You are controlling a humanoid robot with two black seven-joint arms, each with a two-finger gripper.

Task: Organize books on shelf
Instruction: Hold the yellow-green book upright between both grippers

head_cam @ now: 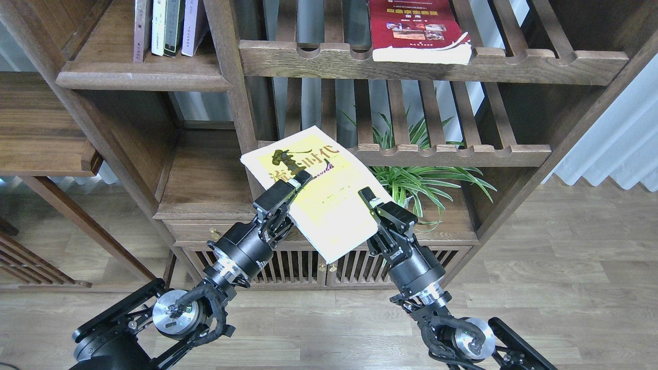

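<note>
The yellow-green book [329,205] with white edges is held tilted in the air in front of the bookcase, cover up. My left gripper [294,186] is shut on its left edge, with one finger lying over the cover. My right gripper [371,204] is shut on its right edge. The red book with small photos [416,31] lies flat on the upper slatted rack. The solid dark-brown shelf [144,79] with a rounded front edge is at the upper left. The dark maroon book is not in view.
Several upright books [169,25] stand on the solid shelf. A lower solid board [205,180] lies left of the held book. A slatted rack [452,151] and a green plant [426,180] are behind and to the right. A low cabinet [308,264] stands below.
</note>
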